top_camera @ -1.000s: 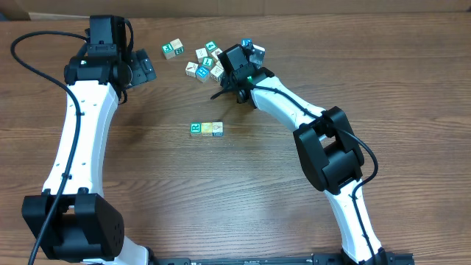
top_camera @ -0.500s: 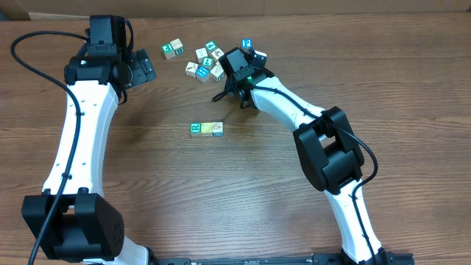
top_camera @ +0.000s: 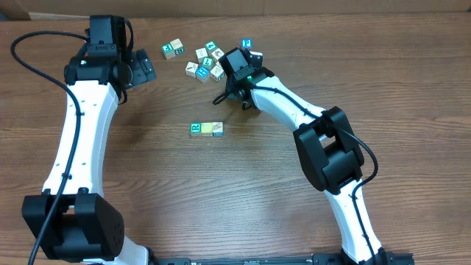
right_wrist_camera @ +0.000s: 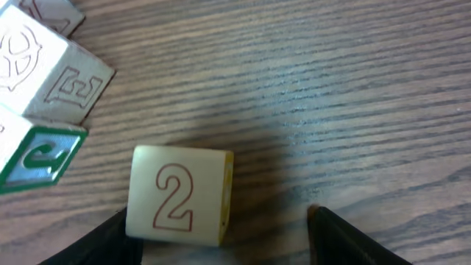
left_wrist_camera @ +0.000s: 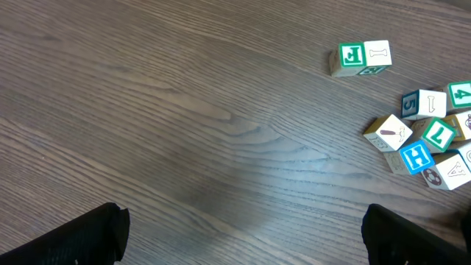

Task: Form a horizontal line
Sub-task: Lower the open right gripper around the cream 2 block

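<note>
Right gripper [top_camera: 234, 98] edged off pile [top_camera: 206, 62] toward three-cube line [top_camera: 207, 129] on tabletop [top_camera: 147, 184]. Jaws part-open, straddled cube 2 [right_wrist_camera: 176, 195], unclamped. Left gripper [top_camera: 145, 70] idle, jaws wide, empty. Fourth cube pending.

The table [top_camera: 147, 184] is dark brown with a fine wood grain; the left arm [top_camera: 77, 140] and right arm [top_camera: 283, 103] are white with black joints. The row [top_camera: 207, 129] comprises a teal-letter cube [top_camera: 195, 129] in white, a yellow cube [top_camera: 207, 128] in plain pale yellow, and a blue-mark cube [top_camera: 218, 129] in white. The 2 cube [right_wrist_camera: 176, 195] is cream with a red outlined numeral; the E cube [right_wrist_camera: 44, 66] is white with a red outlined letter.
</note>
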